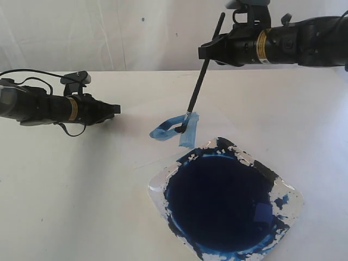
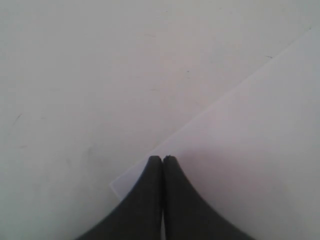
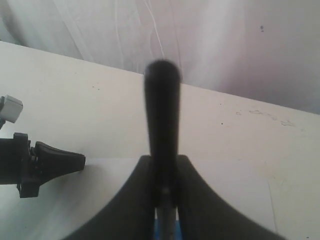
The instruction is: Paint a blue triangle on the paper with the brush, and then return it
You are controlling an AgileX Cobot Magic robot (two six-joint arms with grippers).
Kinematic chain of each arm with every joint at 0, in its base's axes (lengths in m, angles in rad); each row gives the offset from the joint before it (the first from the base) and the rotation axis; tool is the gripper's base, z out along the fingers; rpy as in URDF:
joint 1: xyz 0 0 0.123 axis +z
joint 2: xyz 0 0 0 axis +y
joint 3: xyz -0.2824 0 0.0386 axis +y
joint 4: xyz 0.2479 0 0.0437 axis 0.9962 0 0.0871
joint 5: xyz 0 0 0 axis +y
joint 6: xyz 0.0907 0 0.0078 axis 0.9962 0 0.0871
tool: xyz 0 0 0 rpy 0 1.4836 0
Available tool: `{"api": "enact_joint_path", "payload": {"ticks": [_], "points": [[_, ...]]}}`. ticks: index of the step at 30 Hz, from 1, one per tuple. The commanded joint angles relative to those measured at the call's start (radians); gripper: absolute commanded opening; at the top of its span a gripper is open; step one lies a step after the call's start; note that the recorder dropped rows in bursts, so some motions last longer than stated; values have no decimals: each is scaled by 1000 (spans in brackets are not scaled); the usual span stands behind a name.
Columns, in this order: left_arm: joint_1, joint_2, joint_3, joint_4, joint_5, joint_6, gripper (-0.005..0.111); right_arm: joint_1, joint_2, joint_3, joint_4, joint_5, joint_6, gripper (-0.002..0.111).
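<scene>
The right fingers (image 1: 207,51) clamp the brush (image 1: 198,89) high on its black handle, which slants down from them until the bristles meet the blue triangle (image 1: 173,129) on the paper (image 2: 240,150). Beside the strokes, away from the left fingers (image 1: 114,109), sits a dish (image 1: 157,187) pooled with dark-blue paint. The left fingers, pressed together and empty, are at the paper's corner on the white worktop (image 1: 70,196).

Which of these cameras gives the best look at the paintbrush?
The exterior view: the brush shows nearly whole, from handle top to bristles touching the blue triangle. The right wrist view shows only its blurry black handle gripped in the right claw. The left wrist view shows none of it.
</scene>
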Motion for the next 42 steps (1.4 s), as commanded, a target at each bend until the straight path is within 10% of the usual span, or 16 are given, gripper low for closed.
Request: {"api": "enact_joint_path", "payload": {"ticks": [1, 21, 42], "points": [[-4, 1, -2, 12, 34, 1, 0, -3, -20, 8, -96, 39, 88, 0], [-4, 1, -2, 8, 35, 1, 0, -3, -89, 8, -162, 72, 176, 0], [-4, 1, -2, 5, 37, 1, 0, 61, 22, 8, 199, 3, -39, 0]]}}
